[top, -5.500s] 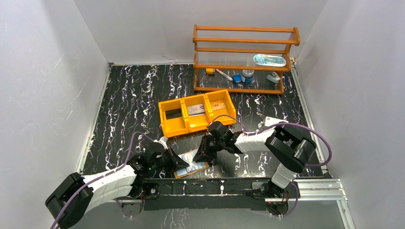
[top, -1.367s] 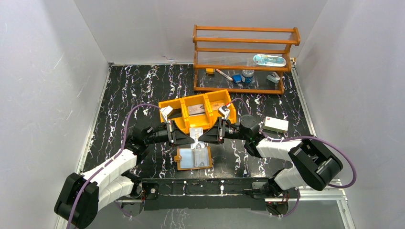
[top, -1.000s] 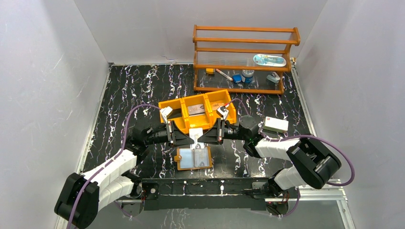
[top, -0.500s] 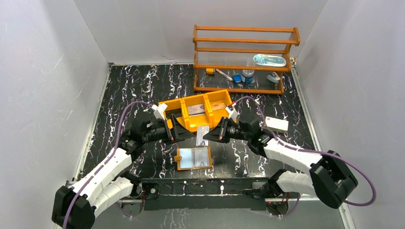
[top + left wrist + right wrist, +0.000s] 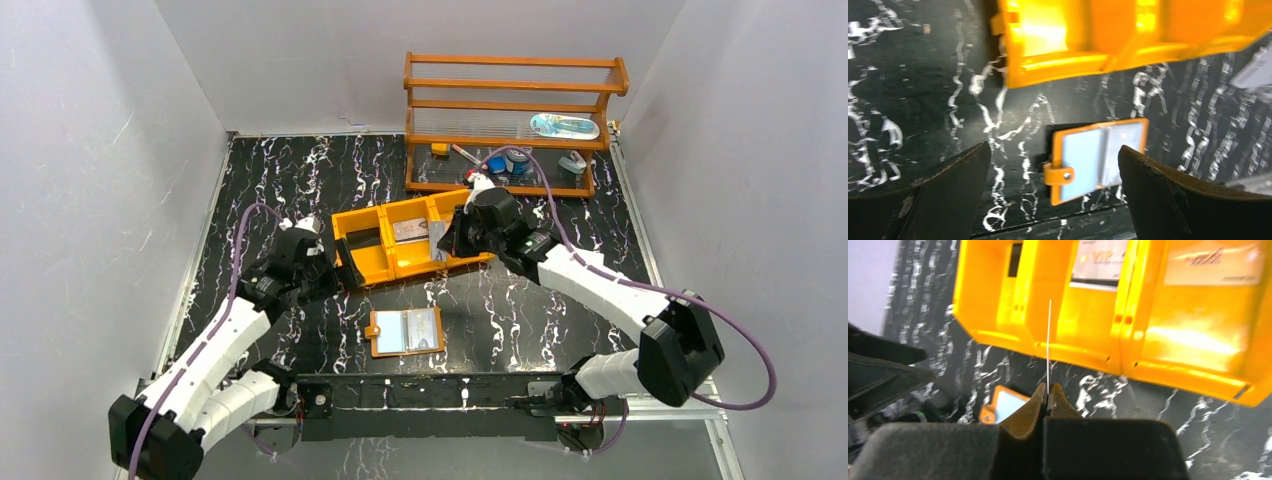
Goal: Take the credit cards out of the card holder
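Your right jaws are pressed together on a thin whitish credit card (image 5: 1049,335), pinching its lower edge. In the right wrist view it stands edge-on, a pale line rising from between the dark fingers (image 5: 1030,407). From above, the card hangs over the right half of the orange plastic three-compartment tray (image 5: 368,272). Which compartment it is over you can't quite tell from these angles.

Three more cards lie flat in that tray:
- a dark card (image 5: 1015,260) in the left compartment
- a pale card printed "VIP" (image 5: 1098,257) in the middle one
- a tan card (image 5: 1213,262) in the right one

The small orange-tan leather-like folding card holder (image 5: 1098,160) lies open and flat on the black, white-veined bench (image 5: 270,180). It sits between the tray and the arm bases, apart from both arms. Its pale blue-grey pockets face up and its snap tab (image 5: 1063,176) sticks out on the left side.

Your left jaws are spread wide and grip nothing. They hover above the bench just off the tray's left end. In the left wrist view the two dark fingers (image 5: 948,195) frame the open card holder below them, with the tray's near wall across the top. A blurred pale shape at that view's right edge may be the held card, but you can't be sure.

A wooden rack (image 5: 510,85) holding small items stands at the back right of the bench, well apart from the tray.
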You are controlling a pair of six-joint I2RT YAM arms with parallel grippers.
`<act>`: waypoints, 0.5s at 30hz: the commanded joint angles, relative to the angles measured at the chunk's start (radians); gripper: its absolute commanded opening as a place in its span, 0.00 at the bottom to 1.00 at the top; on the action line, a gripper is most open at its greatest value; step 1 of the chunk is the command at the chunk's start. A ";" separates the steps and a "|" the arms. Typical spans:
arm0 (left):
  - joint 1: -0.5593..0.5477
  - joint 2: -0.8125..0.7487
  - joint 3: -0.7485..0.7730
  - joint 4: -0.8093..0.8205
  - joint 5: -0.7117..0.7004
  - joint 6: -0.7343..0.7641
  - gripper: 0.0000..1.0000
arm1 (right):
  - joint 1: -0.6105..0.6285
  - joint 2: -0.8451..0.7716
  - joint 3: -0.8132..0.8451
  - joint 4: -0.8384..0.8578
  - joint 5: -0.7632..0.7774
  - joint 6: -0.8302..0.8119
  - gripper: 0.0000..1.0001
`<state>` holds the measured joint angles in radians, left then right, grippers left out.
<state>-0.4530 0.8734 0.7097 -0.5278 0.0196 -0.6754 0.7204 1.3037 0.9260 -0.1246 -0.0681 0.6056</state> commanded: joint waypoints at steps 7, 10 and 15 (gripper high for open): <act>0.316 0.085 0.034 -0.082 0.050 0.123 0.98 | 0.090 0.169 0.245 -0.025 0.271 -0.527 0.00; 0.326 0.071 0.036 -0.091 0.007 0.145 0.98 | 0.122 0.190 0.235 0.072 0.304 -0.678 0.00; 0.326 0.024 0.027 -0.073 -0.028 0.159 0.98 | 0.159 0.262 0.225 0.149 0.279 -0.994 0.00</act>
<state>-0.1326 0.9455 0.7273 -0.5919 0.0185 -0.5571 0.8551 1.5127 1.1206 -0.0948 0.1841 -0.0681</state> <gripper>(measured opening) 0.983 0.019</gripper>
